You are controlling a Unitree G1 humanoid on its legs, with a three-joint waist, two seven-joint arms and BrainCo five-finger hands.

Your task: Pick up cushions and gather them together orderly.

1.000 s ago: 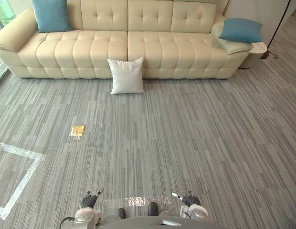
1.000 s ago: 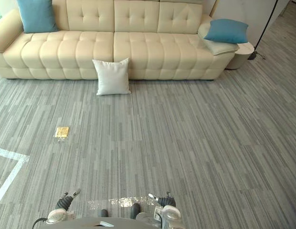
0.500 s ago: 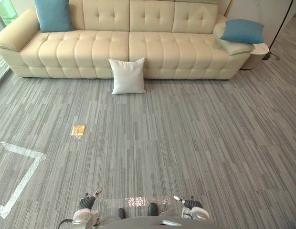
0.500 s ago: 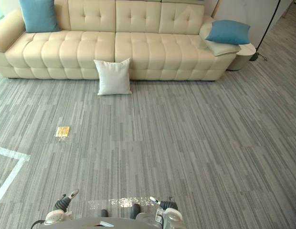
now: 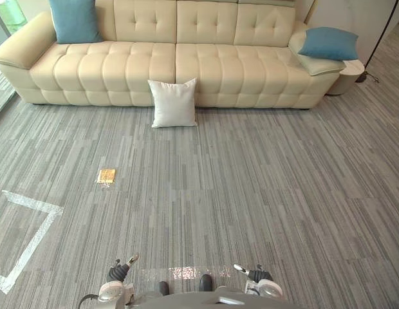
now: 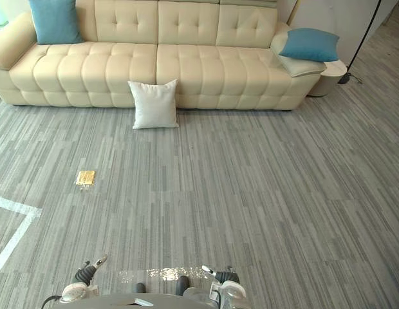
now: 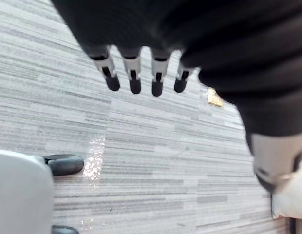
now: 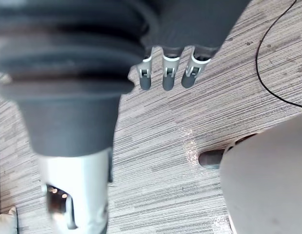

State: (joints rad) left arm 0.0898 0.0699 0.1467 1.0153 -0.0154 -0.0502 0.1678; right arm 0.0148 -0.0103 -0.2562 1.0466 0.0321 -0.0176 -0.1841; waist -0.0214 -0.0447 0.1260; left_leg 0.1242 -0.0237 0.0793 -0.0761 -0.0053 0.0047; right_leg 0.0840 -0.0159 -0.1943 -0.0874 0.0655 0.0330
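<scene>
cream sofa (image 5: 122, 64) is holding the left blue cushion (image 5: 74, 19) at its left end. white cushion (image 5: 173, 103) is standing on the floor (image 5: 264, 187), leaning on the sofa front. right blue cushion (image 5: 328, 43) is lying on the right armrest. left hand (image 7: 133, 66) and right hand (image 8: 169, 68) are hanging low over the floor, far from the cushions, fingers straight and loose.

sofa (image 5: 174, 58): smooth tufted leather | cushions (image 5: 173, 103): matt cloth | floor (image 5: 251, 187): matt streaked carpet
</scene>
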